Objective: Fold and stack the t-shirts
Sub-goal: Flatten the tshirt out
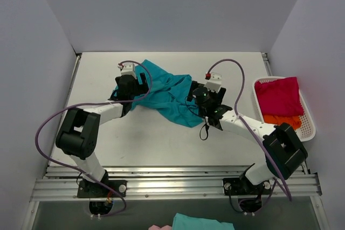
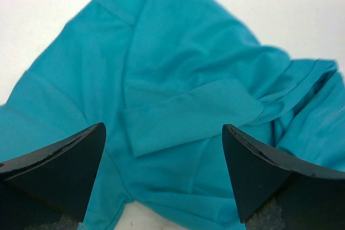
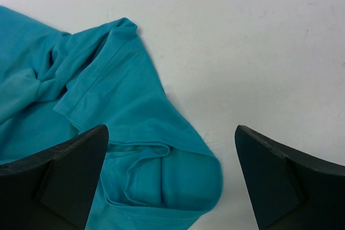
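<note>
A teal-blue t-shirt (image 1: 164, 92) lies crumpled in the middle of the white table. My left gripper (image 1: 131, 85) is open over its left part; the left wrist view shows the cloth (image 2: 178, 95) with a folded sleeve between the spread fingers (image 2: 59, 168). My right gripper (image 1: 200, 96) is open over its right edge; the right wrist view shows a rolled hem of the shirt (image 3: 161, 171) between the fingers (image 3: 285, 181). A crimson-pink t-shirt (image 1: 277, 95) lies on an orange one (image 1: 283, 120) in the basket.
A white slatted basket (image 1: 308, 122) stands at the table's right edge. Grey walls close in the table on three sides. Purple cables loop over both arms. More teal cloth (image 1: 202, 222) shows below the front rail.
</note>
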Tool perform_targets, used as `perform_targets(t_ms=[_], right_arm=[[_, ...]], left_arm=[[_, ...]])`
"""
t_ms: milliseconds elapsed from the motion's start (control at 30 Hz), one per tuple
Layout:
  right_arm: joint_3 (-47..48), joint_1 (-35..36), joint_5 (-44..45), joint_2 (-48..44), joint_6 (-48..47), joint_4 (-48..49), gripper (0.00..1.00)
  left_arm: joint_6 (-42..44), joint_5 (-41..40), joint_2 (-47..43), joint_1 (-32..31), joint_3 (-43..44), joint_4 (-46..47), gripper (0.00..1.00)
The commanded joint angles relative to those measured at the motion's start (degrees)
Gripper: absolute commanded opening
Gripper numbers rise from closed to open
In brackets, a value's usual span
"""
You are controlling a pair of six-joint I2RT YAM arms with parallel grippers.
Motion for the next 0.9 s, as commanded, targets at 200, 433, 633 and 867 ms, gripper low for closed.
perform_targets(t_ms=[200,433,633,867], right_arm=[[2.64,0.50,3.08,1.33,0.19,-2.64,1.00],[2.64,0.50,3.52,0.89,0.63,-3.52,1.00],[2.81,0.32,3.17,1.06,0.63,-3.70,1.00],[3.25,0.32,2.64,2.12,0.63,-3.70,1.00]], left_arm=[[-2.47,-0.99,4.19,-0.01,4.31,-7.26,0.98],[-3.44,1.83,10.44,0.08,7.83,-5.76,0.99],[-3.79,3.14,13.17,1.39,11.26,-7.09,1.00],[-3.88,3.24,13.08,2.10,13.36,-7.78,1.00]])
